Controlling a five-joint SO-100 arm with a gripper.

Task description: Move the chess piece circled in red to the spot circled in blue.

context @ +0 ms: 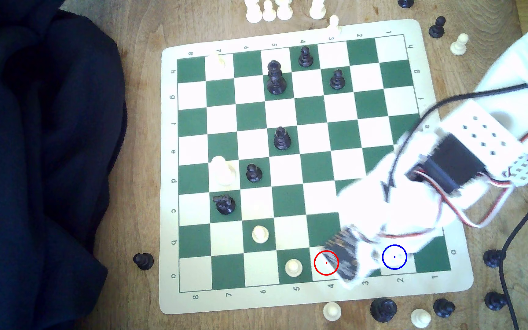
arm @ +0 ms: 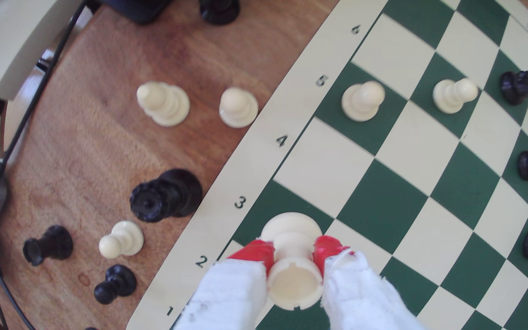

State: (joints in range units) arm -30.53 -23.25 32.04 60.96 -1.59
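A green-and-cream chessboard [context: 167, 158] lies on a wooden table [context: 142, 196], with dark cloth [context: 34, 158] filling the left of the exterior frame. At the lower right of that frame, the white robot arm reaches over the board's bottom row. Its gripper [context: 356, 266] is blurred between a red ring [context: 326, 262] on a bare white square and the spot circled in blue [context: 394, 257], a white square just to the exterior view's right.

In the wrist view, the gripper [arm: 291, 252] is clamped on the chess piece circled in red [arm: 293, 285], with its red fingertips [arm: 253, 254] pressing both sides of the stem. The piece is cream-white plastic with a hollow, notched top and a wide round base. It sits over the green square beside the border number 3. Whether its base touches the board cannot be told.
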